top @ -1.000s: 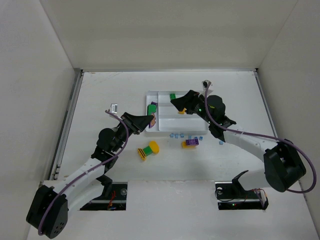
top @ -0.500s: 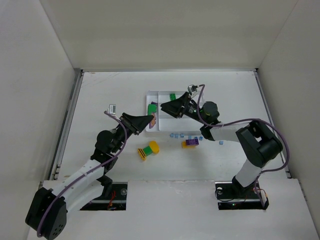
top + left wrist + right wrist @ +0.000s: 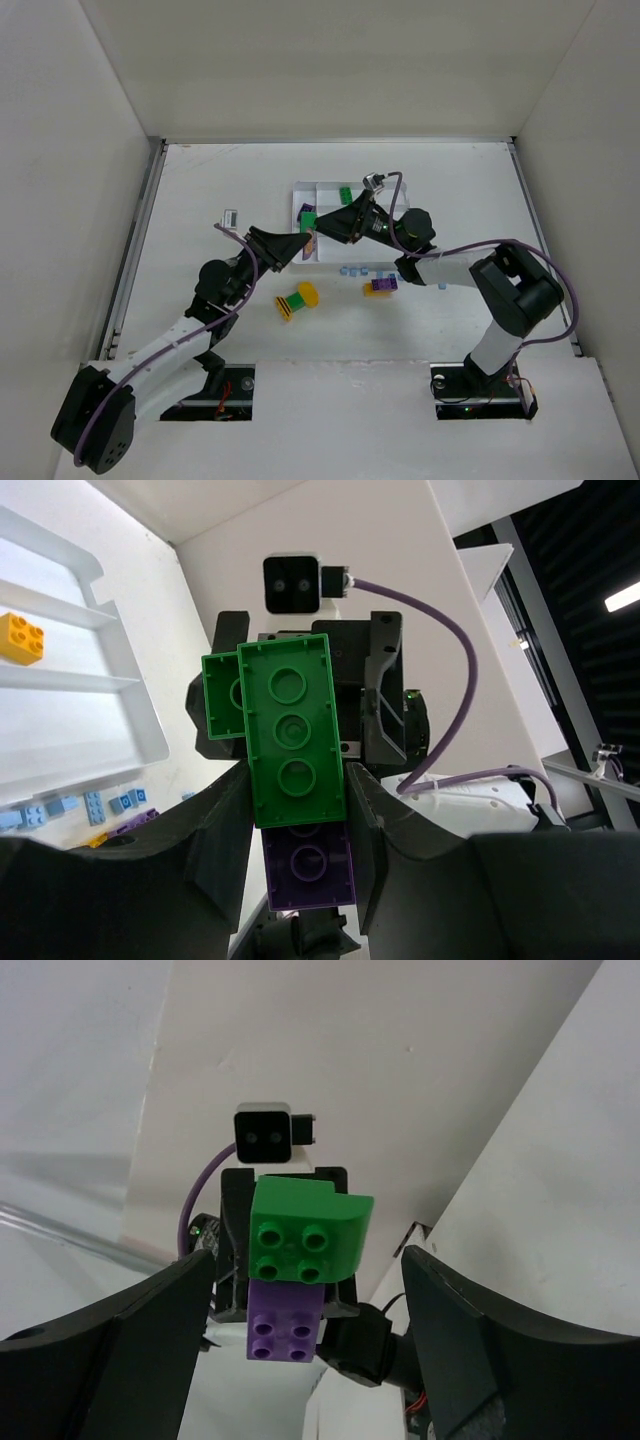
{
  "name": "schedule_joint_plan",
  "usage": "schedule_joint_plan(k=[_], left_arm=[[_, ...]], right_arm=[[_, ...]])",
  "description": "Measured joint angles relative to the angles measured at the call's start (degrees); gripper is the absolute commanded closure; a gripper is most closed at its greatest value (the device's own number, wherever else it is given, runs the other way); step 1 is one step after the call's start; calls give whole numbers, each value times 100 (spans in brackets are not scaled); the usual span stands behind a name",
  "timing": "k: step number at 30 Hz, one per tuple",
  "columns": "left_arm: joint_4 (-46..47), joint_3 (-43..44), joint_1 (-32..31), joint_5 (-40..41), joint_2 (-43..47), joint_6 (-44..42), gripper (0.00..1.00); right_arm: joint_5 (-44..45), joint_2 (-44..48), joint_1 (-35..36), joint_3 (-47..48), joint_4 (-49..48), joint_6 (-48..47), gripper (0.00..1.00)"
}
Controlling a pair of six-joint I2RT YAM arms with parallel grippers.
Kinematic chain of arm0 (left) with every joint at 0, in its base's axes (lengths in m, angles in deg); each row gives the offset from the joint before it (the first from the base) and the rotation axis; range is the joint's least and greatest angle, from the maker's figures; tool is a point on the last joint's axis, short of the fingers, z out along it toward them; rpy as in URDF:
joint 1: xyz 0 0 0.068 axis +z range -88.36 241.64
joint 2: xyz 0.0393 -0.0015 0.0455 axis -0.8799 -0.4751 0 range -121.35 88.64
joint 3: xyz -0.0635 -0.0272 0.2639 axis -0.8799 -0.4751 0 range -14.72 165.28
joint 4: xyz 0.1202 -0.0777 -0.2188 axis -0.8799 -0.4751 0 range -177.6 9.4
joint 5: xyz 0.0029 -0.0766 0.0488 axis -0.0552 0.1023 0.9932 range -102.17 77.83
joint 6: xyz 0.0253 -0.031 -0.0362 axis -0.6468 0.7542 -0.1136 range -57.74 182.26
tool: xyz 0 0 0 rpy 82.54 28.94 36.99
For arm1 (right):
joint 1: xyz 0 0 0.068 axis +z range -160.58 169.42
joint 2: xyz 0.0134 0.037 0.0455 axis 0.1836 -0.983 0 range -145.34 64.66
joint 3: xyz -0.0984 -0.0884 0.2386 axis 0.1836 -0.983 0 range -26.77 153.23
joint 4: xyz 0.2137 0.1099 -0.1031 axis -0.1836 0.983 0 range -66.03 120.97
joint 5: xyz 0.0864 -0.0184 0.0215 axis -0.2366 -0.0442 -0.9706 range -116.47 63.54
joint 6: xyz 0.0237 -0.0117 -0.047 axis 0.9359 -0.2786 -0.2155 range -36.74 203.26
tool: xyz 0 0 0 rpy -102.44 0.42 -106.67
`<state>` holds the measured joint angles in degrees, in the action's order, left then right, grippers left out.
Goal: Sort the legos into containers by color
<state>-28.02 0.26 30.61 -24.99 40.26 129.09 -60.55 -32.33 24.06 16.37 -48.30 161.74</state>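
Gripping two green bricks (image 3: 290, 742) plus one purple brick (image 3: 310, 872): left tool (image 3: 296, 244); right tool (image 3: 328, 224) released.

Tray (image 3: 300, 188): middle hidden beneath right arm (image 3: 415, 228).
Blue bricks (image 3: 357, 271) before tray: too small to count.
Tray in left wrist view: cut by left edge.

Both arms reach inward, grippers facing tip to tip. Left gripper (image 3: 298, 815) pinches a lego stack (image 3: 290, 720). Right gripper (image 3: 305, 1305) gapes wide, seemingly touching nothing.
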Motion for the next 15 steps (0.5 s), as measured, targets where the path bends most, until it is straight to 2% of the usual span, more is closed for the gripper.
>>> schedule_joint_plan(k=[9, 12, 15], left_arm=[[122, 2, -109, 48, -203, 66, 75], [179, 2, -157, 116, -214, 63, 75], [195, 2, -168, 155, -243, 66, 75]], right_arm=[[-66, 0, 72, 22, -17, -96, 46], [-63, 0, 72, 22, -22, -131, 50], [-42, 0, 72, 22, -20, -153, 48]])
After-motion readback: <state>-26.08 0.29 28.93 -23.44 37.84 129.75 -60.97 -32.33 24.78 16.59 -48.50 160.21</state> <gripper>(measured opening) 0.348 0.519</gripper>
